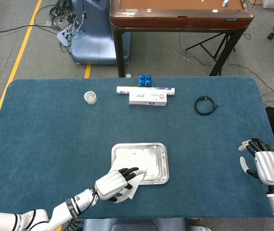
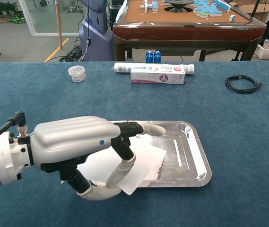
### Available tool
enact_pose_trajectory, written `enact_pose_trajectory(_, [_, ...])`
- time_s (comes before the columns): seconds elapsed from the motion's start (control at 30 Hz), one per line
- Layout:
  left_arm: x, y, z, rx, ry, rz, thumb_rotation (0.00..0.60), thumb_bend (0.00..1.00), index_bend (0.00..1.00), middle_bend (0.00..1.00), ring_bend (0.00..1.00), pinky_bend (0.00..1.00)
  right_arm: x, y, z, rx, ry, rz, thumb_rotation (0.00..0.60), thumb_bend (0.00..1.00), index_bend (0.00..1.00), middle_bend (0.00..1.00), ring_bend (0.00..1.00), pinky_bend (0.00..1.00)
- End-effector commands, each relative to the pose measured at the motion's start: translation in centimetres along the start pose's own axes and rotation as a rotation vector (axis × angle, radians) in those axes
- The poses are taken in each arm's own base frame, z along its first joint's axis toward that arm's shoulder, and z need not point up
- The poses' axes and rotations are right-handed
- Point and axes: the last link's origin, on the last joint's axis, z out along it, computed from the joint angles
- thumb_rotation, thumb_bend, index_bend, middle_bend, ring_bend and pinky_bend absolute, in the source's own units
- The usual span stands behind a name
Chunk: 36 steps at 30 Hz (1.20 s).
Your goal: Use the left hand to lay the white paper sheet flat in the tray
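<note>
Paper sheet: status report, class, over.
Left robot hand holding white paper sheet. Sheet partly in tray, near corner overhanging rim. Right robot hand open, idle. Nothing obstructing.

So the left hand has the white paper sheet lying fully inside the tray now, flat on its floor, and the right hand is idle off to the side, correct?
Not fully inside. In the chest view the white paper sheet lies partly in the tray, but its near corner hangs over the front rim onto the table, with the left hand on it. The right hand is idle at the side, as you say.
</note>
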Motion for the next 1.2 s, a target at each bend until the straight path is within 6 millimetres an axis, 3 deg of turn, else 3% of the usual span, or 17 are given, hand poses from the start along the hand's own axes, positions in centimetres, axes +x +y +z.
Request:
enact_pose_trajectory(0.03, [0.0,-1.0,-0.4,0.031,0.001,0.008,0.6,0.73,0.71,0.03,0.0,0.17,0.0,0.0,0.0,-0.001,0.001,0.0,0.6,0.45,0.41,0.33,0.19,0.29])
enact_pose_trajectory(0.2, [0.0,-2.3,-1.4,0.066,0.013,0.017,0.6,0.73,0.71,0.0,0.0,0.16,0.0,0.1,0.1,-0.002,-0.002,0.0,0.6,0.45,0.41,0.33,0.19,0.29])
enact_pose_trajectory(0.43, [-0.2,-2.9,-2.7,0.019,0.083,0.035,0.6,0.72,0.71,0.0,0.0,0.05,-0.2,0.0,0.1,-0.001,-0.006,-0.004,0.6,0.45,0.41,0.33,0.19,0.29])
enact_pose_trajectory(0.8, [-1.4,-2.1,-3.8,-0.063,0.087,0.007,0.6,0.7,0.71,0.0,0.0,0.03,-0.2,0.0,0.1,-0.003,-0.008,-0.005,0.6,0.45,0.41,0.33,0.19,0.29])
enact_pose_trajectory(1.2, [-2.3,-2.7,-3.5,-0.045,0.08,0.002,0.6,0.69,0.4,0.0,0.0,0.03,-0.1,0.1,0.2,-0.005,-0.006,-0.002,0.6,0.45,0.41,0.33,0.19,0.29])
